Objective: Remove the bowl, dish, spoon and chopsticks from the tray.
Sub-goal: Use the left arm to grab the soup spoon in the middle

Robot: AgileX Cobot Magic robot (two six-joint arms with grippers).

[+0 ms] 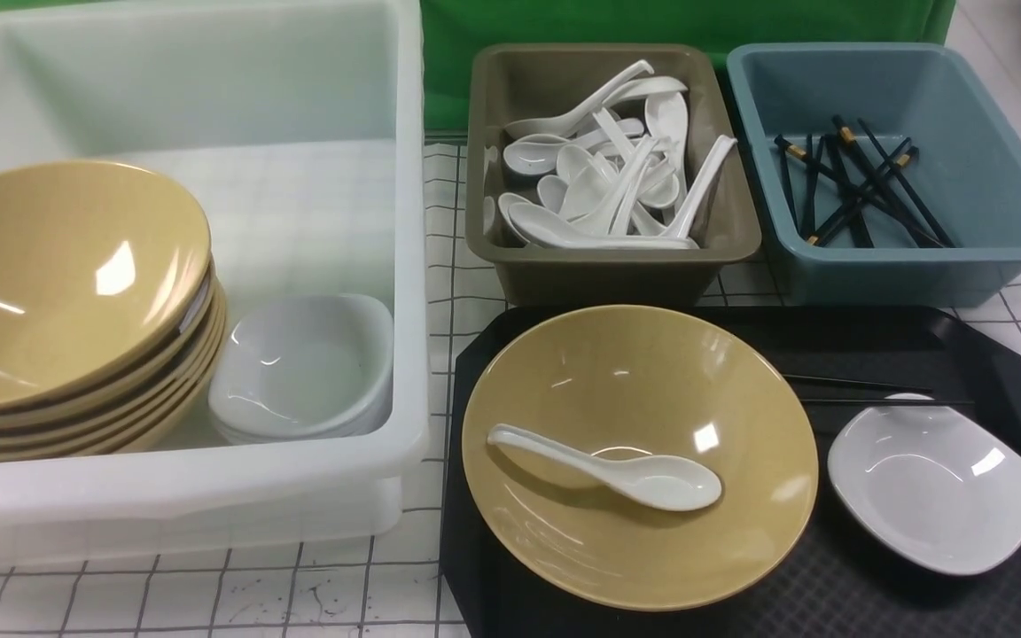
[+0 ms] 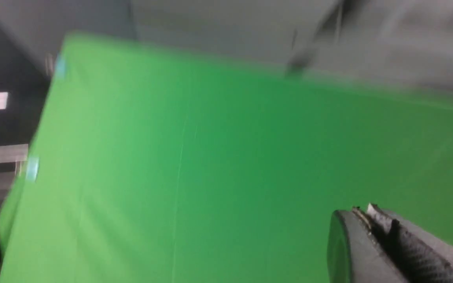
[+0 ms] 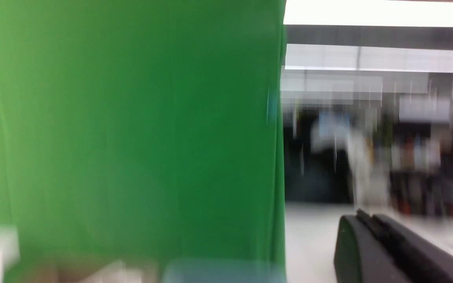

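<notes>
Yellow bowl (image 1: pixel 599 549) on black tray (image 1: pixel 830 602), white spoon (image 1: pixel 652 478) inside | white dish (image 1: pixel 936 496) and black chopsticks (image 1: pixel 883 401) beside | left gripper (image 2: pixel 372 212) and right gripper (image 3: pixel 366 218) closed, empty

Tall green curtain (image 3: pixel 140 129), closed dark fingers (image 3: pixel 354 243), blurred white spoons (image 3: pixel 116 273)

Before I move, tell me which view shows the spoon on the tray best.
The front view: the spoon shows whole and sharp, lying in the bowl. The left wrist and right wrist views, both blurred and aimed at green cloth, don't show it.
</notes>
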